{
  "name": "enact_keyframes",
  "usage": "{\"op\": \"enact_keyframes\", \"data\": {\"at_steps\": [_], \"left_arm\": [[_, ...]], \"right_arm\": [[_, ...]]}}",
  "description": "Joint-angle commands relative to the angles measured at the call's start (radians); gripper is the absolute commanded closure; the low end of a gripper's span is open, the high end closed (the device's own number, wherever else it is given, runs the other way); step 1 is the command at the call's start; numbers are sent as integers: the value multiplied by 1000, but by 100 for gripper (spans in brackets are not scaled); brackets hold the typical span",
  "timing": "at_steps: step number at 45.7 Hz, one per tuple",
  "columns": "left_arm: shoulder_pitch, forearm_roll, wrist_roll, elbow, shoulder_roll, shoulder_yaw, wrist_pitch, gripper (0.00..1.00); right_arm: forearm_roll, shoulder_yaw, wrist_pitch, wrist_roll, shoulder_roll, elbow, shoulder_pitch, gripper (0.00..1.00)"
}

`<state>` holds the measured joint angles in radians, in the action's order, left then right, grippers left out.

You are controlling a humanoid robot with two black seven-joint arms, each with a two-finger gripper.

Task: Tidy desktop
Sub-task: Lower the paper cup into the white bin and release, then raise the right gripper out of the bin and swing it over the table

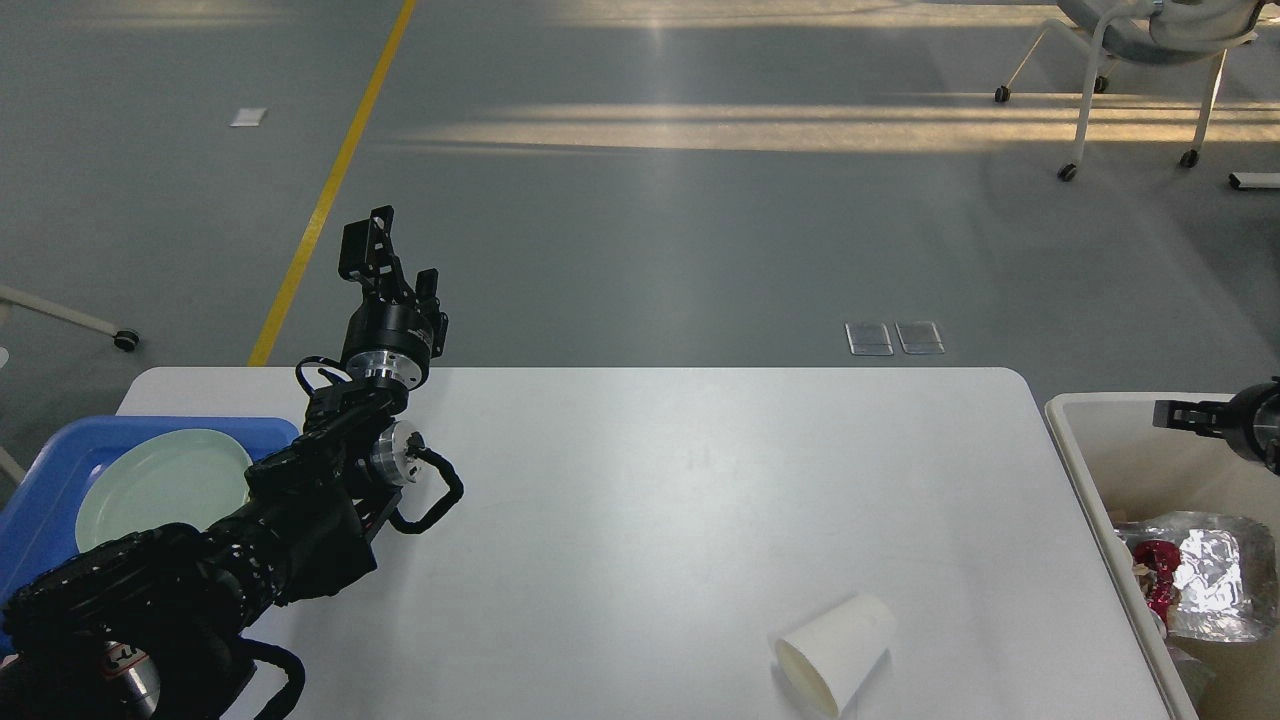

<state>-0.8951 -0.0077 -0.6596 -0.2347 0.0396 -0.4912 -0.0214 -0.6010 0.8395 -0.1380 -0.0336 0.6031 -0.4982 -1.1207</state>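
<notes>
The white desktop [640,500] fills the lower middle of the head view. A white paper cup [836,654] lies on its side near the front edge, mouth toward me. My left gripper [388,262] is held up above the desktop's far left edge, jaws apart and empty. My right gripper [1172,414] shows small and dark at the right edge, above the cream-white bin [1085,470]. It holds nothing that I can see, and its fingers cannot be told apart.
A blue tray [60,470] with a pale green plate [160,485] sits at the left edge, partly behind my left arm. The bin holds crumpled foil [1215,575] and a red wrapper [1160,590]. A wheeled chair [1140,60] stands on the floor beyond.
</notes>
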Motion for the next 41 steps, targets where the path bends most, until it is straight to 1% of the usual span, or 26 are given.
{"op": "enact_keyframes", "data": {"at_steps": [1, 5, 11, 16, 19, 24, 32, 41], "left_arm": [[-1, 0, 0, 0, 0, -1, 0, 2], [-1, 0, 0, 0, 0, 0, 0, 2], [-1, 0, 0, 0, 0, 0, 0, 2], [1, 0, 0, 0, 0, -1, 0, 2], [1, 0, 0, 0, 0, 0, 0, 2], [1, 0, 0, 0, 0, 0, 0, 2], [1, 0, 0, 0, -1, 0, 0, 2], [1, 0, 0, 0, 0, 0, 0, 2]], "right_arm": [[4, -7, -2, 0, 0, -22, -8, 0], [4, -8, -8, 0, 1, -57, -39, 0], [4, 1, -17, 0, 18, -164, -116, 0], [4, 7, -29, 0, 67, -308, -218, 0], [7, 4, -69, 0, 90, -402, -299, 0], [79, 4, -202, -2, 115, -514, -450, 0], [291, 7, -448, -2, 116, -566, -635, 0], [353, 7, -704, -2, 119, -620, -844, 0]]}}
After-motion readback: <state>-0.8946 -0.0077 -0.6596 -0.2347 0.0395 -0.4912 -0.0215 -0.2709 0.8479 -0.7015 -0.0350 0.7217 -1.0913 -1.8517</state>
